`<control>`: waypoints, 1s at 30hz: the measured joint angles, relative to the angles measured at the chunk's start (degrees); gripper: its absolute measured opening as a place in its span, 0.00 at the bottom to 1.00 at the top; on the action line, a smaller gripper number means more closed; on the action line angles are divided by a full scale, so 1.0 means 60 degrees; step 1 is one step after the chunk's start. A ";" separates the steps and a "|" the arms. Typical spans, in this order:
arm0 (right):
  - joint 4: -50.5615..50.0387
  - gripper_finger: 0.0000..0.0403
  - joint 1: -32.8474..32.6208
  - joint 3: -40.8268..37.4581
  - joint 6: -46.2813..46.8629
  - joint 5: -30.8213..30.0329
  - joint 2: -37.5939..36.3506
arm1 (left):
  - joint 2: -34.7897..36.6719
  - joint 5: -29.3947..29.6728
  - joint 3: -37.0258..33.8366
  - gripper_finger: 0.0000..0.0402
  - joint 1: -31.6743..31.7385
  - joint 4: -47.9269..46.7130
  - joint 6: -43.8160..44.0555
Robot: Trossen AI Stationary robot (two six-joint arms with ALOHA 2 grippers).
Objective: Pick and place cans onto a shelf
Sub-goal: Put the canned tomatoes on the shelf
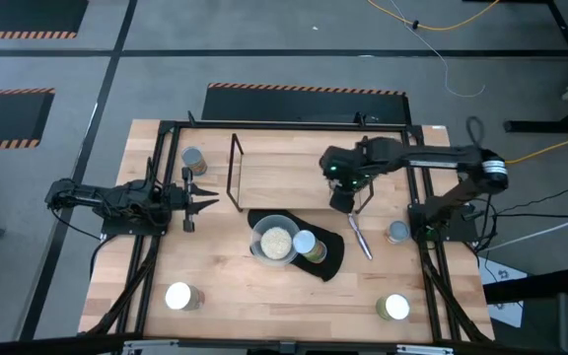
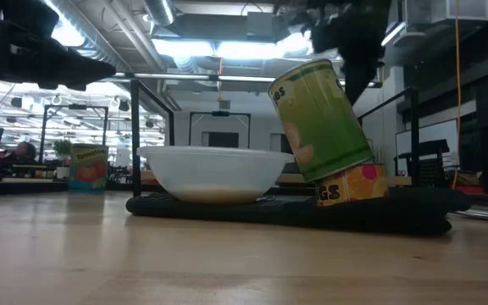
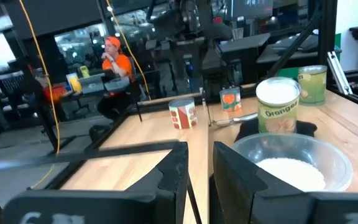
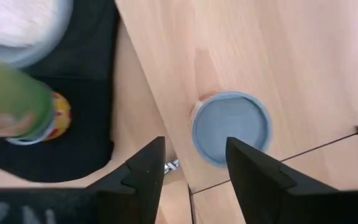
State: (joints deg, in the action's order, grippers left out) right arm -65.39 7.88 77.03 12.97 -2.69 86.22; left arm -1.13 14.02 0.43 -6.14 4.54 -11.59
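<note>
The right end effector (image 4: 191,162) hangs open over a blue-topped can (image 4: 231,127) — its label hidden — left end effector (image 3: 197,168) slightly parted.

The right arm reaches in from the right edge of the surface (image 1: 215,296), elbow bent, wrist turned straight down over the middle; its claw (image 4: 191,163) points downward with the two dark fingers (image 4: 145,167) parted and nothing between them. The left arm is held raised along the left side, its claw (image 1: 197,198) pointing inward, fingers slightly apart and empty.
</note>
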 joint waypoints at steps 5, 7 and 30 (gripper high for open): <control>0.0235 0.43 -0.0385 -0.0177 -0.0003 -0.1040 -0.1397 | 0.0000 0.0073 0.0000 0.17 0.0000 0.1271 -0.0146; 0.0479 0.43 -0.0574 -0.0507 0.0029 -0.1692 -0.1994 | 0.0004 0.0093 0.0000 0.17 -0.0001 0.2046 -0.0143; 0.3732 0.43 -0.1054 -0.4269 -0.0460 -0.2046 -0.5821 | -0.2056 0.5275 0.3268 0.33 -0.0002 0.2256 0.1422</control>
State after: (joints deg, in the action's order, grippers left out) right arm -42.99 1.56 51.42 10.21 -14.96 51.29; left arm -13.46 45.67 20.03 -6.15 18.08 -3.06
